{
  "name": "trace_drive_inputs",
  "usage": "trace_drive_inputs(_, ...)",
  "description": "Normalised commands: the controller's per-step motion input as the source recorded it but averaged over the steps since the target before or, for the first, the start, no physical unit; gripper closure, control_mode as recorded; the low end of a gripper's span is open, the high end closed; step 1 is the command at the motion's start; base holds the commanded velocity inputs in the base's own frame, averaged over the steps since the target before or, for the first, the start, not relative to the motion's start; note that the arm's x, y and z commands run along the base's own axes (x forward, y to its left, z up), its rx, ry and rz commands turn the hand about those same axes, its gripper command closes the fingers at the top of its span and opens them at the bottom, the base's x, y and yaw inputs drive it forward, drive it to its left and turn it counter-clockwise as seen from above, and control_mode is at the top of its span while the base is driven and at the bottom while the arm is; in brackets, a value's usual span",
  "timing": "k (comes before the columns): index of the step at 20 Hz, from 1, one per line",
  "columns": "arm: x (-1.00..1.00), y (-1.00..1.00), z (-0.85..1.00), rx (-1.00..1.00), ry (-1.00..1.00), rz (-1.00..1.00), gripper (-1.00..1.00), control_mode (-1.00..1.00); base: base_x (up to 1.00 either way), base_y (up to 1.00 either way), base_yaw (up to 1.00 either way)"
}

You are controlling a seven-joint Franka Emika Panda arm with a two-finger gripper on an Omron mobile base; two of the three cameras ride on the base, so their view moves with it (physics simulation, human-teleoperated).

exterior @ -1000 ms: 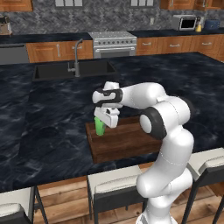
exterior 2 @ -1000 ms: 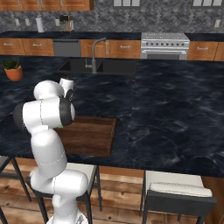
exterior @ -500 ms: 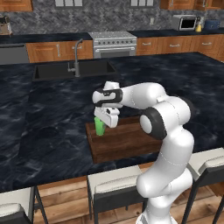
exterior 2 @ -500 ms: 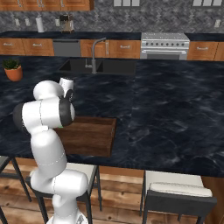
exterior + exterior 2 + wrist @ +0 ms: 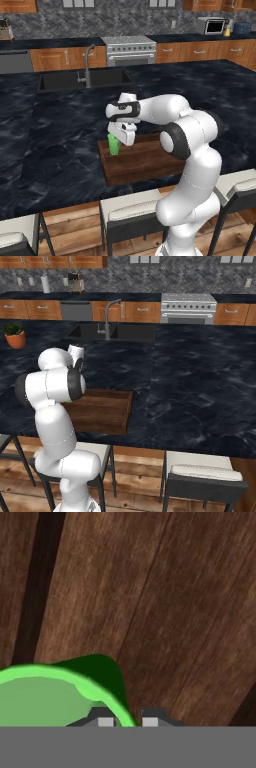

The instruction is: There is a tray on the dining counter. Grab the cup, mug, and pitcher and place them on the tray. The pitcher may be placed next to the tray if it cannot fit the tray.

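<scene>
At the left end of the tray (image 5: pixel 142 161) on the dining counter (image 5: pixel 60 125), the green cup (image 5: pixel 114 144) stands upright on the wood. The gripper (image 5: pixel 128 722) is nearly closed, its fingertips (image 5: pixel 106 721) straddling the cup's rim.

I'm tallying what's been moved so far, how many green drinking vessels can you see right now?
1. A green cup stands on the tray near its left end, under the gripper, whose fingertips straddle its rim. Others may be hidden behind the arm.
</scene>
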Motion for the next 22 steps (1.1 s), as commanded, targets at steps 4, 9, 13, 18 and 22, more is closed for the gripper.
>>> trace_drive_inputs(4,0.0,0.0,0.0,0.0,0.0,0.0,-1.0,-1.0,0.0,0.0,0.0)
trace_drive_inputs(9,0.0,0.0,0.0,0.0,0.0,0.0,-1.0,-1.0,0.0,0.0,0.0)
trace_drive_inputs(13,0.0,0.0,0.0,0.0,0.0,0.0,-1.0,-1.0,0.0,0.0,0.0)
trace_drive_inputs(18,-0.05,0.0,0.02,0.0,0.0,0.0,-1.0,-1.0,0.0,0.0,0.0)
trace_drive_inputs(22,-0.18,0.0,0.19,0.0,0.0,0.0,-1.0,-1.0,0.0,0.0,0.0)
